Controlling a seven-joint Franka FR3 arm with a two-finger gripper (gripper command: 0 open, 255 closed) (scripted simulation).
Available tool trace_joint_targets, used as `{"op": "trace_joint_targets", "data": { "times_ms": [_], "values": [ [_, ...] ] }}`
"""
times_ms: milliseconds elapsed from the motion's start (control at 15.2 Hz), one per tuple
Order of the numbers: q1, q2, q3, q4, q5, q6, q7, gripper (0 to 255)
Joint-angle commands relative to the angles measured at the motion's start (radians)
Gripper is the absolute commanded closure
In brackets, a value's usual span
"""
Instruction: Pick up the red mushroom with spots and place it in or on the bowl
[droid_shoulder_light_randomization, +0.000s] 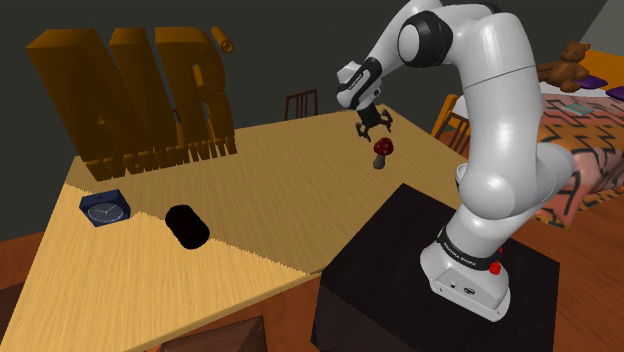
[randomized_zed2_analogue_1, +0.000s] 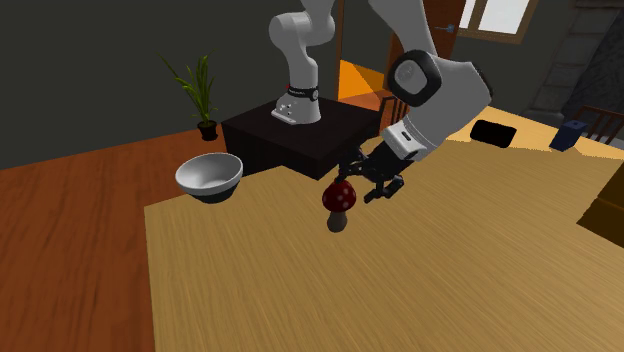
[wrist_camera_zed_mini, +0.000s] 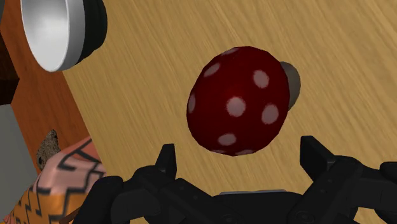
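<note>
One red spotted mushroom (wrist_camera_zed_mini: 236, 102) stands on the wooden table (droid_shoulder_light_randomization: 260, 190), one white bowl (randomized_zed2_analogue_1: 209, 176) at its edge. The gripper (droid_shoulder_light_randomization: 372, 127) hangs open above the mushroom, empty

The two exterior views are dim, with dark walls behind. In the shoulder view a saw-toothed shadow edge crosses the light wooden tabletop (droid_shoulder_light_randomization: 280, 180), and the glossy white robot arm (droid_shoulder_light_randomization: 500, 110) carries soft highlights. The white round bowl (wrist_camera_zed_mini: 51, 32) shows a faint sheen inside. Light perhaps enters through the bright window (randomized_zed2_analogue_1: 495, 15). Nothing looks blurred.
</note>
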Motion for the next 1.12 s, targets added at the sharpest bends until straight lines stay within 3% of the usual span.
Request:
{"op": "trace_joint_targets", "data": {
  "times_ms": [0,264,792,858,1056],
  "values": [
    [-0.007,0.013,-0.004,-0.006,-0.004,0.020,0.003,0],
    [-0.020,0.031,-0.010,-0.035,-0.013,0.071,0.010,0],
    [-0.020,0.031,-0.010,-0.035,-0.013,0.071,0.010,0],
    [-0.020,0.031,-0.010,-0.035,-0.013,0.071,0.010,255],
    [-0.020,0.031,-0.010,-0.035,-0.013,0.071,0.010,255]
  ]
}}
